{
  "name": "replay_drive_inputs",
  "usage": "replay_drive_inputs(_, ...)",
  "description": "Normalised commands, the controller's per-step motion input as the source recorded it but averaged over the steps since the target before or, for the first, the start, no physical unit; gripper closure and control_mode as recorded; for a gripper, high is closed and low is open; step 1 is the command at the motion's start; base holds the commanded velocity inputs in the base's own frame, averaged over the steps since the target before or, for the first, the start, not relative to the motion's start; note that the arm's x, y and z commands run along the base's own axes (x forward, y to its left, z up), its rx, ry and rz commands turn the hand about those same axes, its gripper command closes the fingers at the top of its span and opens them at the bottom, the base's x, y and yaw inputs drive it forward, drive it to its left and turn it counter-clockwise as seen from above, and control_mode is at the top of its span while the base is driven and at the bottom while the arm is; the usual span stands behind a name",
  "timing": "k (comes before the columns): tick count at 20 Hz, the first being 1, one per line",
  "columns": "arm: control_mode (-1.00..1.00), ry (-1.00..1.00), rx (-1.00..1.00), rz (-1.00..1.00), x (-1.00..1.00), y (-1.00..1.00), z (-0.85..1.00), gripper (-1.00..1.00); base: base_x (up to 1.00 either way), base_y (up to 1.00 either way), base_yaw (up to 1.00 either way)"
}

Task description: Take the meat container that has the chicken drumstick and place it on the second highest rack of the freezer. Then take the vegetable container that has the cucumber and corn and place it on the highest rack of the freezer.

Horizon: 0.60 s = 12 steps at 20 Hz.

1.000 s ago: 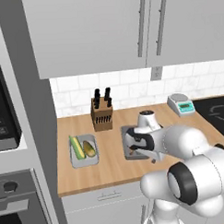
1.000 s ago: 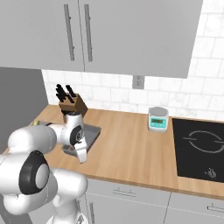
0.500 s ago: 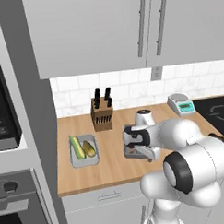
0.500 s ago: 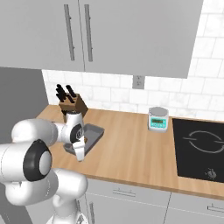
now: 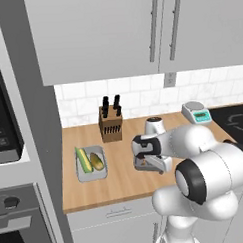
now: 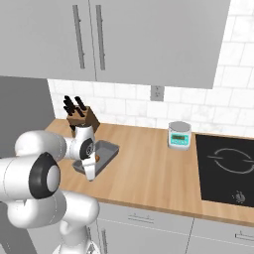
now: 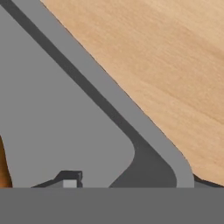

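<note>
end effector astride meat container rim

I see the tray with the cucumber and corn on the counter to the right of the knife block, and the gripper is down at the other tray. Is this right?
Not quite. In the left base view, the tray with the cucumber and corn lies left of the knife block, not right. The rest holds: the gripper is down at the other tray, which holds the drumstick.

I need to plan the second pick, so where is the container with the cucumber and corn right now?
In the left base view the vegetable container sits on the wooden counter, left of the gripper and just in front-left of the knife block.
</note>
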Motion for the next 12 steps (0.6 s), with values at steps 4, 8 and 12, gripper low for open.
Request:
replay_drive_inputs(4, -1.0, 0.0, 0.0, 0.0, 0.0, 0.0, 0.0, 1.0, 0.0, 0.0, 0.0)
replay_drive_inputs(8, -1.0, 0.0, 0.0, 0.0, 0.0, 0.0, 0.0, 1.0, 0.0, 0.0, 0.0)
replay_drive_inputs(12, -1.0, 0.0, 0.0, 0.0, 0.0, 0.0, 0.0, 1.0, 0.0, 0.0, 0.0)
